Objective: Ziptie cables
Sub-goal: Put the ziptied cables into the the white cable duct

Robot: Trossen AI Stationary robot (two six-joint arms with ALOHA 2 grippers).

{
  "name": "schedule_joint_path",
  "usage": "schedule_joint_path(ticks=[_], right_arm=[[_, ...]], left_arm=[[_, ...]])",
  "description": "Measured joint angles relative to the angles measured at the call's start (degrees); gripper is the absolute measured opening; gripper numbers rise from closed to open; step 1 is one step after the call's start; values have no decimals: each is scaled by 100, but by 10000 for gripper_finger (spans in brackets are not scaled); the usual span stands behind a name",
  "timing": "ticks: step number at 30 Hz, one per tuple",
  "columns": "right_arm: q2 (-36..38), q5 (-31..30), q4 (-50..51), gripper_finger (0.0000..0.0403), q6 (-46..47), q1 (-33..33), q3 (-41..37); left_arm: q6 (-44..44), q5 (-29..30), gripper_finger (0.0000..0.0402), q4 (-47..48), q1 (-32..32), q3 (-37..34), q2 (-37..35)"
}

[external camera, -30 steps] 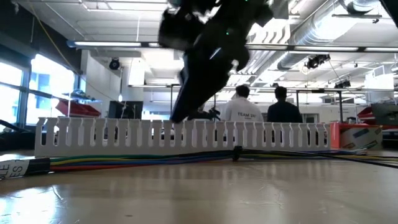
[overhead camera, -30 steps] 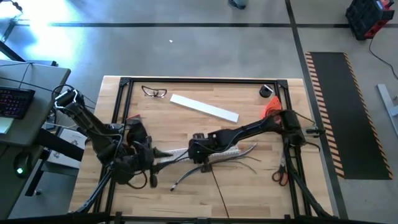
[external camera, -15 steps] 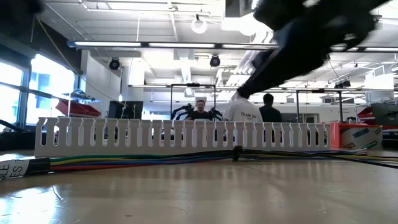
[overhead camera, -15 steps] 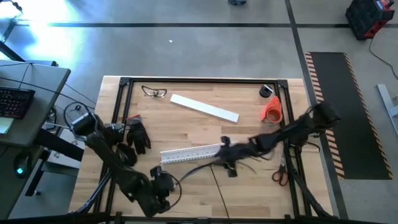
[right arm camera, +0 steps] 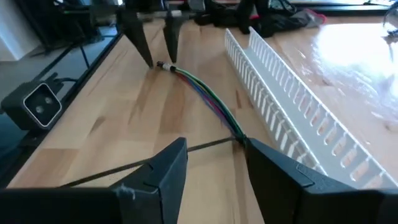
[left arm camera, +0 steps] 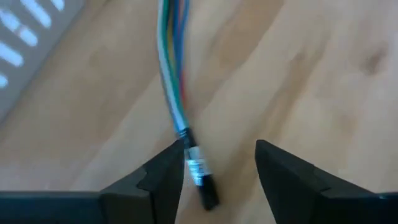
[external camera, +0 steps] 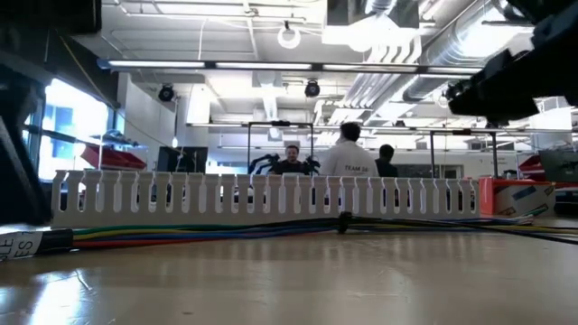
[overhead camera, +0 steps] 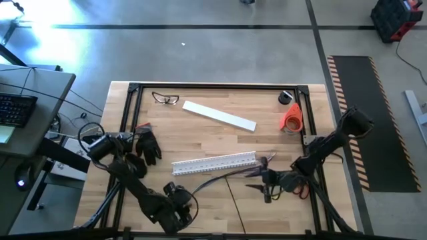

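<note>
The cables (overhead camera: 217,179) are a long bundle of thin coloured wires lying on the table in front of the white slotted channel (overhead camera: 213,162). Their far ends fan out near the right gripper. The labelled dark end (left arm camera: 198,171) lies between the open fingers of my left gripper (left arm camera: 217,158), which points down at it near the table's near edge (right arm camera: 160,62). The ziptie (right arm camera: 143,163) is a thin dark strip that meets the bundle at its head (external camera: 343,221). My right gripper (right arm camera: 214,158) hovers open, low over the table right of the ziptie (overhead camera: 259,180).
A flat white strip (overhead camera: 220,115), safety glasses (overhead camera: 165,99), black gloves (overhead camera: 147,143), an orange roll (overhead camera: 291,117), a black roll (overhead camera: 285,97) and scissors (overhead camera: 301,187) lie around. A black frame (overhead camera: 127,133) borders the table. People stand in the room behind (external camera: 352,158).
My left gripper has swung from the table's left middle toward the near edge and now stands over the cables' labelled end. My right gripper has pulled back from the table's centre toward the right and near side, uncovering the slotted channel. The cables have stayed put.
</note>
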State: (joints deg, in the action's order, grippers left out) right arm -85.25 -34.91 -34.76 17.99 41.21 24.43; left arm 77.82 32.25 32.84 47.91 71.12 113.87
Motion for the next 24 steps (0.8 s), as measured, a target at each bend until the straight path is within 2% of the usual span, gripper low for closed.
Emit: schedule_joint_path(ticks=[4, 9, 11, 15, 17, 20, 24], right_arm=[[2, -110, -45, 149, -48, 241, 23], [2, -143, -234, 149, -180, 446, 25], [2, -123, -334, 149, -286, 493, 30], [2, 143, -678, 149, -696, 573, 30], [2, 496, -929, 149, -964, 573, 32], [-59, 905, -1263, 149, -1247, 518, 61], [-416, 1071, -1313, 149, -1535, 306, 334]], left_arm=[[107, -277, 173, 32, -140, 16, 232], [212, -308, 152, -13, -186, 24, 349], [118, -496, 125, -15, -211, 15, 344], [80, -811, 31, -102, -220, 22, 328], [-67, -839, 13, -58, -220, 85, 313], [-557, -997, 10, 372, -267, 491, 327], [-1305, -1164, 4, 1464, -349, 1478, 330]])
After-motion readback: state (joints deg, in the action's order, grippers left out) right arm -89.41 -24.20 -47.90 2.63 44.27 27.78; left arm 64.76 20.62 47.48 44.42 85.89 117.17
